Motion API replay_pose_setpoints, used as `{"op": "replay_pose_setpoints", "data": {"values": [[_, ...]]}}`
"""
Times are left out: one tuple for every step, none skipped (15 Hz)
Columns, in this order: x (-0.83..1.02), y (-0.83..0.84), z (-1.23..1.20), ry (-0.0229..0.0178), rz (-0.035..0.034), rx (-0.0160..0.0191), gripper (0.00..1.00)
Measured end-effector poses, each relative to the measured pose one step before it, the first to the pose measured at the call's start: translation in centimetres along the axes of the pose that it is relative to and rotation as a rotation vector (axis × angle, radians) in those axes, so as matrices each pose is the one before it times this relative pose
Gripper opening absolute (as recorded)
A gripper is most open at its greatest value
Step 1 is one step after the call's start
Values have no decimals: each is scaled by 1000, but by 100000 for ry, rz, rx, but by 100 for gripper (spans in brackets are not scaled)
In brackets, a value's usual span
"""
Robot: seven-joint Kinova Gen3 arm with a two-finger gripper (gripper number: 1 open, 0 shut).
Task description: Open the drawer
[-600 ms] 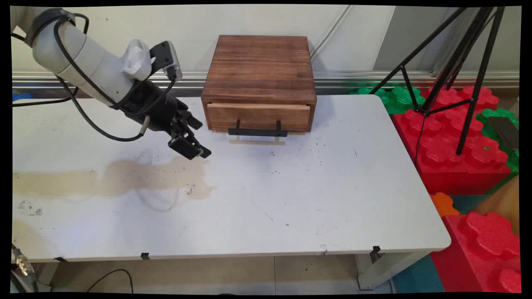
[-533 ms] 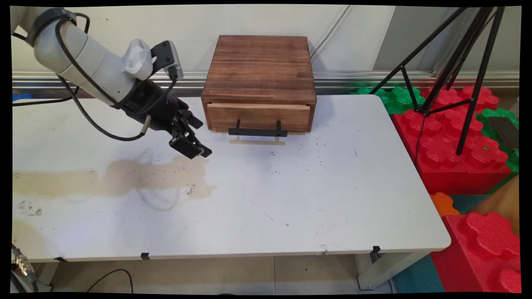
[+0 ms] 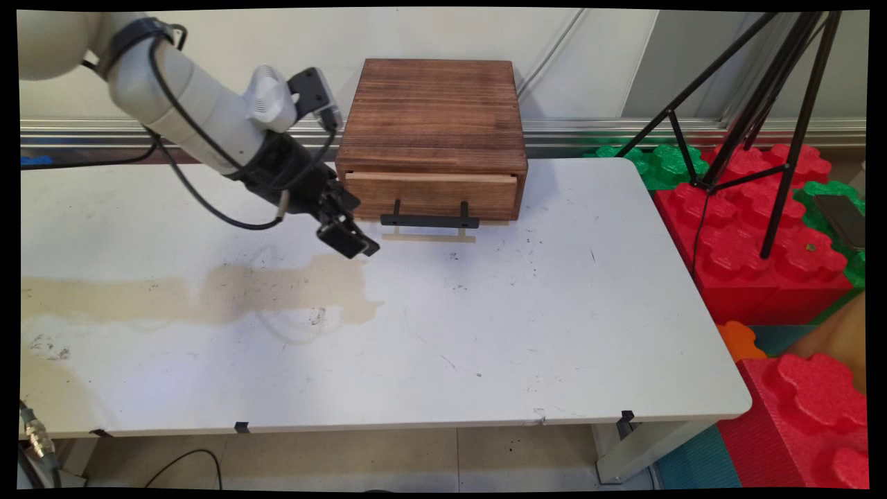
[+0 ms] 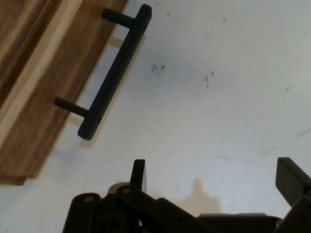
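At the far side of a white table (image 3: 485,333), a brown wooden box (image 3: 433,114) stands against the wall, its single drawer (image 3: 431,195) pushed in flush, so whatever lies inside cannot be seen. A black bar handle (image 3: 429,221) juts from the drawer front on two short posts, low over the tabletop.

The black gripper (image 3: 350,239) hangs just left of that handle, close above the table and angled down to the right, gripping nothing and touching nothing. In the hand view its two fingers (image 4: 138,174) stand wide apart with bare tabletop between them, and the handle (image 4: 114,73) and drawer front (image 4: 53,92) lie ahead and to one side, clear of both fingertips. The right-hand finger is cut off by the edge of that view.

The white arm (image 3: 194,114) reaches in from the upper left, black cables (image 3: 208,201) looping beneath it. The arm's pale brown shadow falls across the left half of the table, just near of the gripper.

Beyond the table's right edge sit big red blocks (image 3: 762,235) and green blocks (image 3: 658,163), with a black tripod (image 3: 762,104) standing on them, its top out of frame. A dark flat object at the far right is too small to identify.
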Motion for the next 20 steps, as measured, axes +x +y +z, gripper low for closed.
{"op": "replay_pose_setpoints", "data": {"values": [[207, 1, 278, -125, -182, 450, 100], [380, -6, 507, -514, 446, 1062, 100], [463, -16, 552, -477, 660, 1036, 100], [417, -11, 487, -397, 669, 828, 100], [450, -40, 534, -385, 769, 778, 100], [509, -65, 649, -512, 752, 1005, 100], [466, -88, 710, -622, 678, 1012, 100], [364, -73, 586, -533, 457, 815, 100], [432, -91, 733, -545, 775, 1015, 100], [420, -85, 748, -499, 822, 928, 100], [305, -58, 672, -482, 700, 749, 100], [237, -27, 504, -359, 641, 445, 100], [330, -25, 687, -492, 1012, 506, 100], [336, -53, 821, -570, 1221, 671, 100], [328, -44, 806, -508, 1211, 580, 100], [217, -61, 678, -426, 925, 414, 100], [288, -73, 809, -357, 1193, 325, 100], [276, -84, 798, -299, 1155, 218, 100], [211, -92, 691, -239, 949, 163, 100], [233, -137, 790, -266, 999, 241, 100]]}}
